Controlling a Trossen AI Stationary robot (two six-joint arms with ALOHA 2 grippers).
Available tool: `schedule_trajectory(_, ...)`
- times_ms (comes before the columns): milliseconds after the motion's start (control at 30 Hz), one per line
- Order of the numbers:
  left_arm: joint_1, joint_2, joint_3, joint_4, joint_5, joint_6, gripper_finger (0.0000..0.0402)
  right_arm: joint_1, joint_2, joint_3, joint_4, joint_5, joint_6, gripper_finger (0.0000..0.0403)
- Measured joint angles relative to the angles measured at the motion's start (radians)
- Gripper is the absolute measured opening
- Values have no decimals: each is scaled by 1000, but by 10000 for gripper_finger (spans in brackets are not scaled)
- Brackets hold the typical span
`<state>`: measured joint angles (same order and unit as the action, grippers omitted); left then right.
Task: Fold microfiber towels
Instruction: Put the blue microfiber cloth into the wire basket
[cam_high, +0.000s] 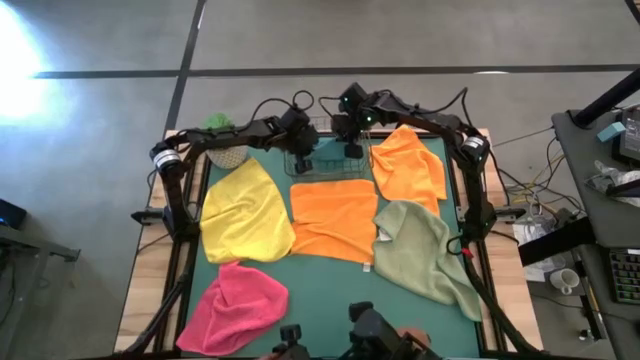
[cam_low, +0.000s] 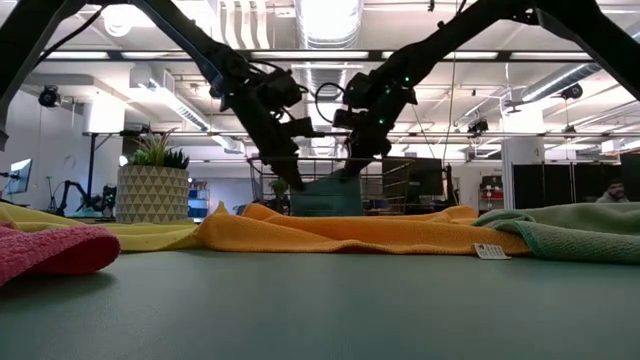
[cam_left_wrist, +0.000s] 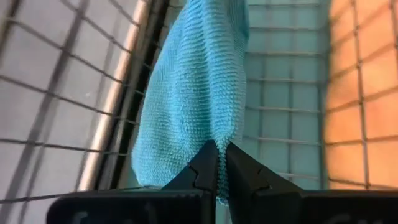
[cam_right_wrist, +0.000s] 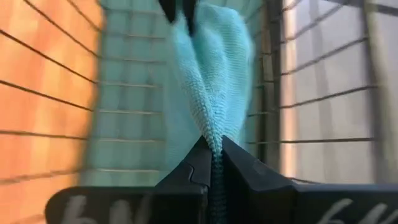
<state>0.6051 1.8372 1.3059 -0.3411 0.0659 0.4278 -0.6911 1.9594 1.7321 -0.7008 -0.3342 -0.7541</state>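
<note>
On the green surface (cam_high: 330, 290), nearest to the front edge, lies the pink towel (cam_high: 235, 303), crumpled at the left corner. Behind it are the yellow towel (cam_high: 243, 212) on the left, a flat orange towel (cam_high: 334, 220) in the middle and the sage green towel (cam_high: 420, 250) on the right. A small white label (cam_low: 491, 251) sits at the edge of the sage green towel; its writing is too small to read. A second orange towel (cam_high: 408, 165) lies crumpled at the far right. At the far edge stands the wire basket (cam_high: 328, 162), and beside it, in the far left corner, a potted plant (cam_low: 153, 182). The teal towel (cam_left_wrist: 193, 106) hangs inside the basket. The left claw (cam_left_wrist: 217, 163) is pressed together on one edge of it, and the right claw (cam_right_wrist: 211, 163) pinches the other edge.
</note>
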Motion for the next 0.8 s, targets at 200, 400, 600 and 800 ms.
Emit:
schedule_trajectory(200, -2, -2, 14, -18, 20, -1, 1, 29, 0, -14, -43, -9, 13, 9)
schedule_trajectory(400, -8, -30, 44, -22, 91, -5, 1, 38, 0, -19, -57, -10, 17, 9)
schedule_trajectory(600, -16, -51, 53, -117, 248, -81, 1, 38, 0, -19, -70, -25, 20, 9)
schedule_trajectory(800, -22, -49, 46, -124, 252, -109, 2, 46, 0, -19, -101, -41, 21, 9)
